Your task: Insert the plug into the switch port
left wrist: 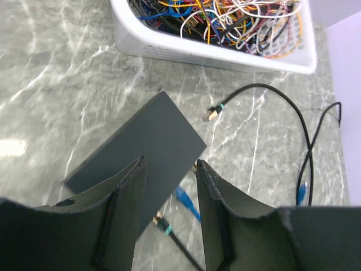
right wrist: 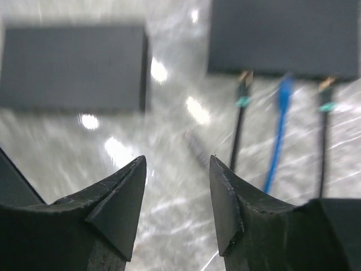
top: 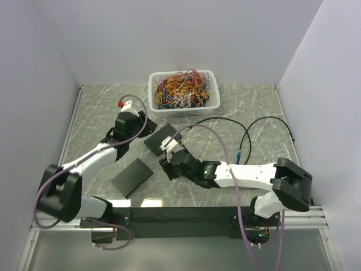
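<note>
We find the right pincer (right wrist: 177, 169) low over the surface (left wrist: 56, 84), fingers spread and nothing between them. The left pincer (left wrist: 169, 164) hovers clear of the switch (left wrist: 146, 135) with its fingers apart. Three leads (right wrist: 285, 96) already meet the switch's port edge (that wrist view is blurred, so how deep they sit is unclear).

The plug (left wrist: 211, 114) we want lies loose on the surface, just beside the switch, between it and the basket (left wrist: 169, 48). Its black cable (left wrist: 299, 130) loops away to the right.

Our reading is that fetching the plug comes first. We'd pinch it by the body behind the gold tip and keep it level. Then we'd square it to a free port and push straight in, while the left side braces the switch against sliding.
</note>
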Tool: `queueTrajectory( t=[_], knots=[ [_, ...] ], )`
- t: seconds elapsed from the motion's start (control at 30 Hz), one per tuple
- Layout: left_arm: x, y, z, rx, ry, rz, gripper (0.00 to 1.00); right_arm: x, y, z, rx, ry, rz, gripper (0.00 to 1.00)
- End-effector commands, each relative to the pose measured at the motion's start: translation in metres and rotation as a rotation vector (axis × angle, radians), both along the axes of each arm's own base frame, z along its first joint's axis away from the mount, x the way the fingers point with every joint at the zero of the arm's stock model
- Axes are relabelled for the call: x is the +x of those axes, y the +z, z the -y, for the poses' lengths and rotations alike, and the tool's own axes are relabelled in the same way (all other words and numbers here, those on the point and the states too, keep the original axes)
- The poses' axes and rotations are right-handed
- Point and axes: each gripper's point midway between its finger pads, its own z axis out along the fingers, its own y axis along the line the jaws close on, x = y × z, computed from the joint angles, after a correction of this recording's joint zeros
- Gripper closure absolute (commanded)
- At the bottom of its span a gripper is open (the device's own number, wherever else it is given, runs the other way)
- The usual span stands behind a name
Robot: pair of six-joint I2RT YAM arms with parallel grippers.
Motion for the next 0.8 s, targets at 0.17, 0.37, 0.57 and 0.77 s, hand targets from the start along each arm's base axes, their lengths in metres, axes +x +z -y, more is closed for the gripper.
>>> queueTrajectory(
  t=[0.17,0.37,0.57,0.77],
  knots=[
    [-0.039,0.0,-0.026,0.013,0.041,-0.005,0.51,0.002,-0.036,-0.017,-0.191,0.061,-0.046,0.48],
    [-0.044,-0.004,-0.037,0.036,0.072,-0.001,0.51,0.009,-0.069,-0.018,-0.274,0.049,-0.076,0.51],
    [-0.044,-0.009,-0.037,0.035,0.069,-0.01,0.51,0.023,-0.077,-0.009,-0.28,0.01,-0.103,0.52],
    [-0.044,-0.013,-0.037,0.034,0.065,-0.019,0.51,0.028,-0.082,-0.008,-0.274,0.001,-0.117,0.52]
  ],
)
